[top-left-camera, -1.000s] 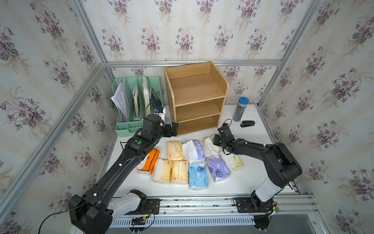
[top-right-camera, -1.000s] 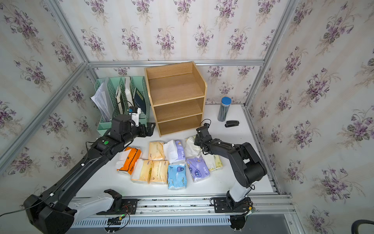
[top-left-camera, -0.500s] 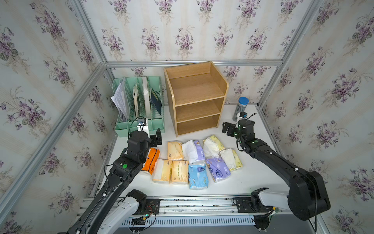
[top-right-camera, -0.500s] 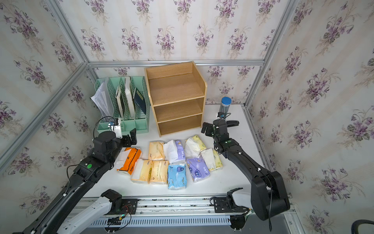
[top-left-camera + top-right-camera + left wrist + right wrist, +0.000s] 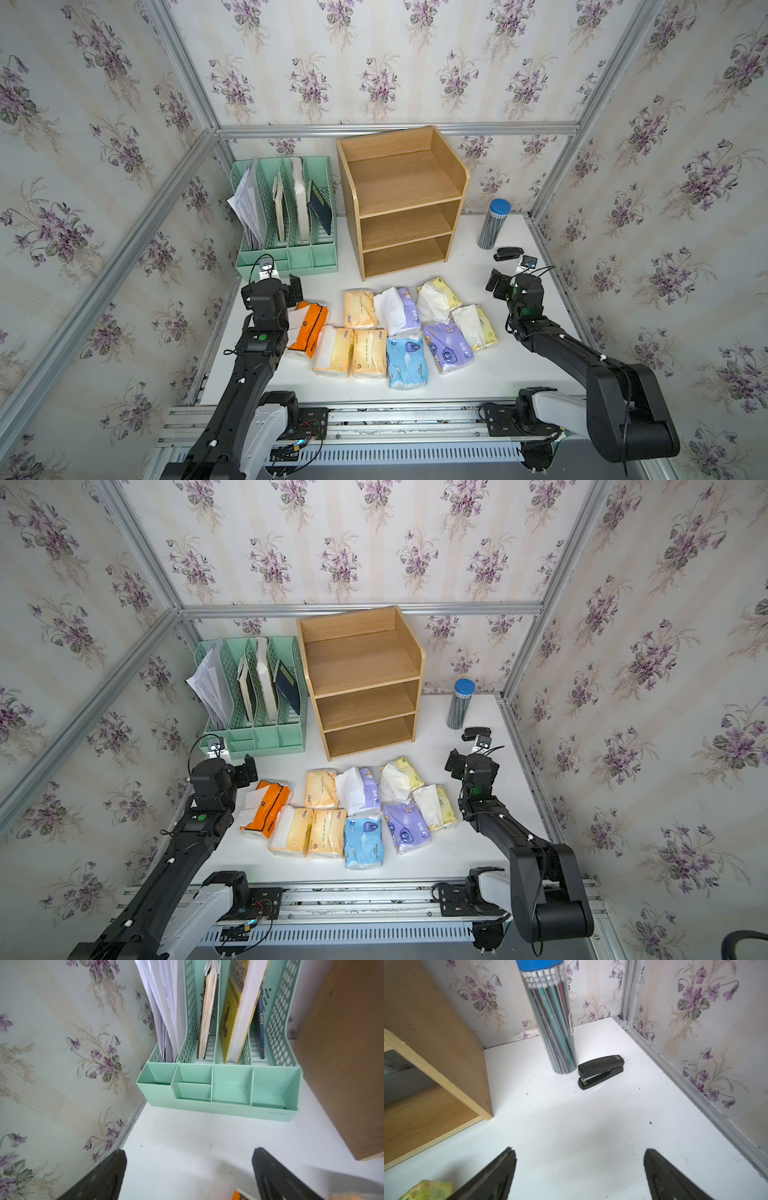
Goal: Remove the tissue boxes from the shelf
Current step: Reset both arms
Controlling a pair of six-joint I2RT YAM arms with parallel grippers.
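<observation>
Packs: all nine packs (image 5: 399, 311) are down on the table (image 5: 478, 374), in two loose rows just in front of the shelf (image 5: 401, 183) and apart from it. The orange pack (image 5: 309, 328) is at the left end, the blue pack (image 5: 405, 359) nearest the front edge.
Shelf: wood, three tiers, back to the rear wall, open side facing the arms.
Left claw: the left claw (image 5: 189, 1169) has its jaws spread wide with nothing between them. It's over bare table just beside the orange pack, pointing at the organizer (image 5: 291, 257).
Right claw: the right claw (image 5: 579, 1167) is wide apart too and holds nothing. It's over bare table right of the packs, pointing at the tube (image 5: 552, 1022) and stapler (image 5: 601, 1071).
Table: white and matte, with a few dark specks in the wrist views.
Organizer: mint, just left of the shelf, with papers and books upright in its slots.
Tube: blue-capped, upright, right of the shelf, the black stapler lying just beside it.
Walls: the walls (image 5: 374, 62) carry cream-striped paper with purple flower sprigs on three sides.
Frame: the aluminium frame (image 5: 395, 129) runs along the corners, and a slotted rail (image 5: 395, 419) at the front carries both arm bases.
</observation>
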